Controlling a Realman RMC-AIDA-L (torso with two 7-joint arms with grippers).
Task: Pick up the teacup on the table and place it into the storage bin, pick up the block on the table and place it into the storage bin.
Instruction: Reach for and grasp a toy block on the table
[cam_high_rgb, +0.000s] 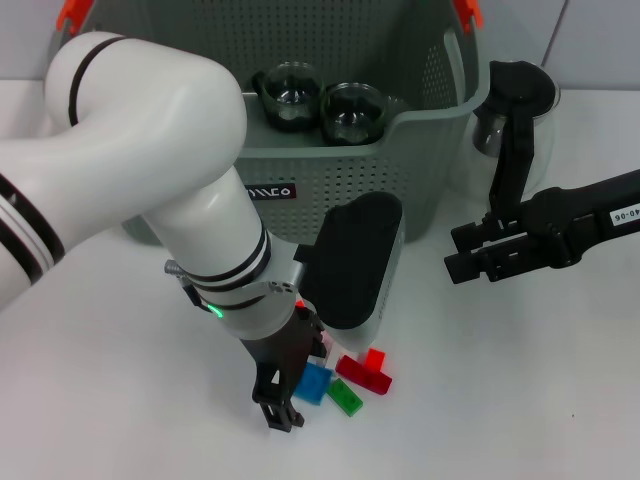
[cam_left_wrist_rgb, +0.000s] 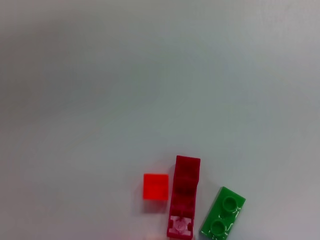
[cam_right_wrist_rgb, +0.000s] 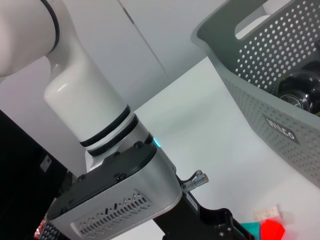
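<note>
Two glass teacups lie inside the grey-green storage bin at the back; one teacup also shows in the right wrist view. Several small blocks lie on the white table in front: blue block, green block, red block, and a small red block. My left gripper is down at the table, right beside the blue block. My right gripper hovers at the right, open and holding nothing.
A glass pot with a black lid stands right of the bin, behind my right arm. A pinkish-white block lies by the left wrist. The left arm's black-and-white wrist housing hangs in front of the bin.
</note>
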